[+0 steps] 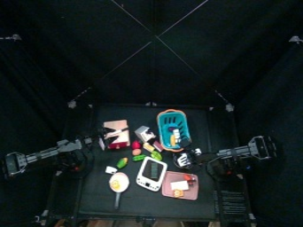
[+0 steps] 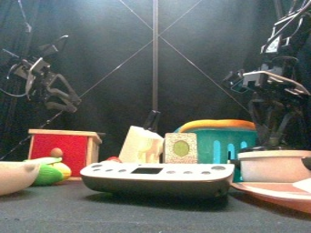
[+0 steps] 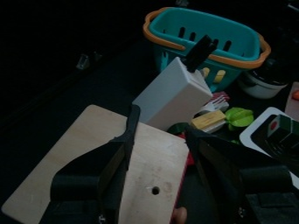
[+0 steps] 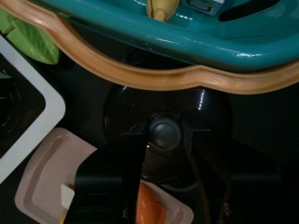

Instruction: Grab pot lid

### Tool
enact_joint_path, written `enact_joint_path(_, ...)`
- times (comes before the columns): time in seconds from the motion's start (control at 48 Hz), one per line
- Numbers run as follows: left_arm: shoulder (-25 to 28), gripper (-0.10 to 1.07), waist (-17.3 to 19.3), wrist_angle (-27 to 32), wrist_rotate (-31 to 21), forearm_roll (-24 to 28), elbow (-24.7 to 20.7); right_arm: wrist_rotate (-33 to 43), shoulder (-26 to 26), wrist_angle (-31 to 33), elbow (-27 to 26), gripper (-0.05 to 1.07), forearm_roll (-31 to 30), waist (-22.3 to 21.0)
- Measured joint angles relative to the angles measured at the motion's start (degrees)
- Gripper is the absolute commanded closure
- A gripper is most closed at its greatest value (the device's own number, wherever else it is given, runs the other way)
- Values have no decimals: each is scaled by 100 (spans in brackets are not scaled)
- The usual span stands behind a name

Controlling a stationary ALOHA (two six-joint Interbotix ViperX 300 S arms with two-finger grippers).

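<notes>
The pot lid (image 4: 163, 105) is dark glass with a round black knob (image 4: 163, 131) and sits on the small white pot (image 2: 274, 167) at the right of the table, in front of the teal basket. My right gripper (image 4: 152, 159) hangs right over the lid, its tips on either side of the knob; it also shows in the top view (image 1: 197, 158) and above the pot in the front view (image 2: 277, 127). My left gripper (image 3: 163, 127) is open and empty, above the wooden top (image 3: 100, 166) of the red box (image 1: 116, 133).
A teal basket with an orange rim (image 1: 175, 117) stands behind the pot. A white knife block, a white toy stove, a pink plate (image 1: 173, 191), a frying pan (image 1: 119, 183) and small food pieces crowd the table's middle.
</notes>
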Motion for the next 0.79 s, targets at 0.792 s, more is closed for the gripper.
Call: enact_joint_path(0.792, 0, 11, 0, 0, -9, 0, 0, -9, 53, -18, -176, 46, 62, 18)
